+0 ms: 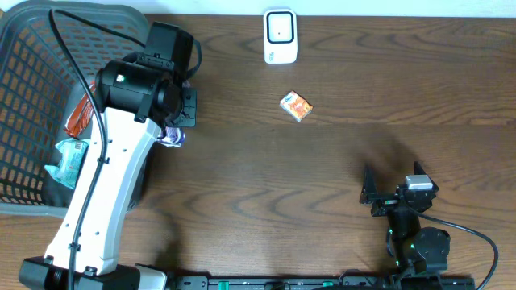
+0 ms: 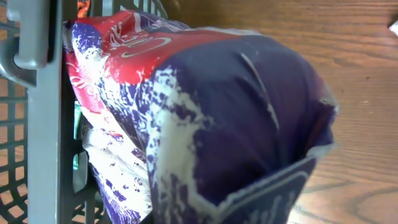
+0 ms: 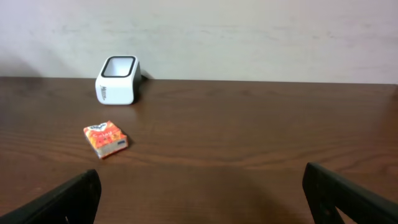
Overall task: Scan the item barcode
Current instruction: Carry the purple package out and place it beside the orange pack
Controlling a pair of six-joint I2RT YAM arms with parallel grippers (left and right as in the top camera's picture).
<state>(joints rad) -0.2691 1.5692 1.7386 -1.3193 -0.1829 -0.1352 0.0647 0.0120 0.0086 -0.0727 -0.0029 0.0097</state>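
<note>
The left claw is gripping the purple-and-red packet just beside the basket wall; its soft wrap is probably risking snagging on the mesh or slipping loose. The right claw is sitting open, well apart from the basket.

grey basket: far left | teal packet: inside basket | orange box: on table

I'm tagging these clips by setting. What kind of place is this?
Probably a mock shop checkout: a white barcode scanner and a small orange box on a wooden table, and a grey basket holding packaged goods.
</note>
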